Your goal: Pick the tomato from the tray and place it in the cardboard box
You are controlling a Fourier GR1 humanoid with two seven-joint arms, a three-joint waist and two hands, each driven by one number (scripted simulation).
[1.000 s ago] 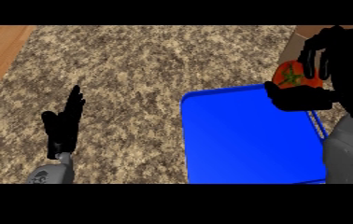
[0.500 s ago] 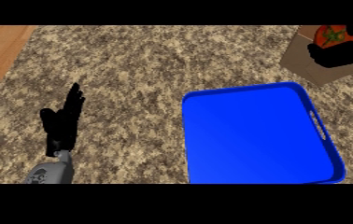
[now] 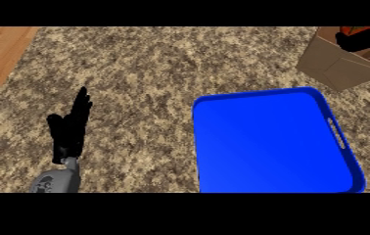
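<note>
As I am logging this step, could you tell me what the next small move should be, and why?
Probably lower the right hand a little and let go. The tomato already shows over the open cardboard box at the upper right edge, and the blue tray holds nothing. How the fingers stand is hard to tell. The left hand rests open at the left.

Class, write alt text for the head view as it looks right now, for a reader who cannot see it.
A bare blue tray lies on a speckled counter, with a cardboard box at the upper right; a bit of red tomato and a black hand show at the box's top, though its fingers cannot be made out. The left hand rests open at the lower left, fingers up.
</note>
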